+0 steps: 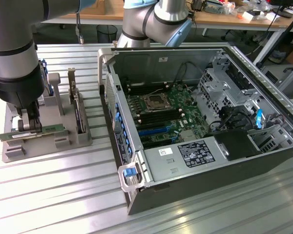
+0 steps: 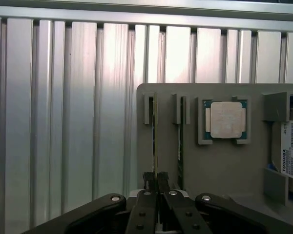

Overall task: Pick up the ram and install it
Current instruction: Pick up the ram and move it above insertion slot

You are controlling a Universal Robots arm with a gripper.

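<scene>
1 ram (image 1: 51, 129) — pinched between the hand's (image 1: 29, 126) closed fingers, at the grey holder (image 1: 83, 139).

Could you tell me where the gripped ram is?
The ram sits at the exterior view's left, just above the grey holder beside the computer case, clamped by the gripper.

At nine o'clock in the exterior view, the arm's dark wrist (image 1: 17, 83) hides the rear of the grey holder (image 1: 73, 141), and the tool (image 1: 29, 126) covers the ram (image 1: 51, 129) at mid-length. In the wrist view, a frame edge cuts off the labelled drive (image 2: 292, 148).
</scene>
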